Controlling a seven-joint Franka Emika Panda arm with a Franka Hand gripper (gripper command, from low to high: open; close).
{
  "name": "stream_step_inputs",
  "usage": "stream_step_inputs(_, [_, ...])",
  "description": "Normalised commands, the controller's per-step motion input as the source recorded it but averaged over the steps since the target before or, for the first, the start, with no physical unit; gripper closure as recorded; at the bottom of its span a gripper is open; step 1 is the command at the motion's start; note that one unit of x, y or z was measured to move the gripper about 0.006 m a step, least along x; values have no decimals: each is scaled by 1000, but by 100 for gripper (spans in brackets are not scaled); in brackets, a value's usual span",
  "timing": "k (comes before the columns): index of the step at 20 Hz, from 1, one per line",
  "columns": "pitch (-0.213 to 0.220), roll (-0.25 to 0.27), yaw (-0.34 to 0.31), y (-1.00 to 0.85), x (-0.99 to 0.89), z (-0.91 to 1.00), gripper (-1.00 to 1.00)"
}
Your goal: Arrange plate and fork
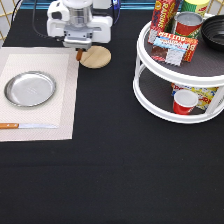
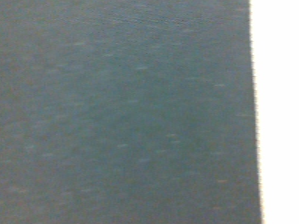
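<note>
Finding the round shiny silver metal plate [image 1: 30, 89] resting flat on the beige woven placemat [image 1: 62, 107] at the exterior view's left, with a wooden-handled knife [image 1: 27, 125] lying just below it. Moving right, spotting the white gripper [image 1: 80, 46] hovering over the mat's top right corner, just beside a round wooden coaster [image 1: 96, 57]. Noticing an orange-brown stub under it, probably the wooden-handled fork [image 1: 78, 55]. Being able to tell that the jaws are pinching it. Judging the plate placed, the fork not yet laid beside it.
</note>
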Motion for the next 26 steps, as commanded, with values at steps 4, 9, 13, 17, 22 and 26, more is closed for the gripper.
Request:
stream_step_inputs(4, [-56, 0, -21, -908, -95, 0, 100])
stream_step_inputs(9, [-82, 0, -31, -885, -122, 0, 100])
stream_step_inputs(13, [-109, 6, -96, -706, -51, 7, 100])
stream_step_inputs(17, [-118, 3, -196, -424, -1, 24, 100])
stream_step_inputs(22, [-91, 20, -316, -46, 0, 60, 100])
stream_step_inputs(26, [-20, 65, -339, 0, 0, 162, 100])
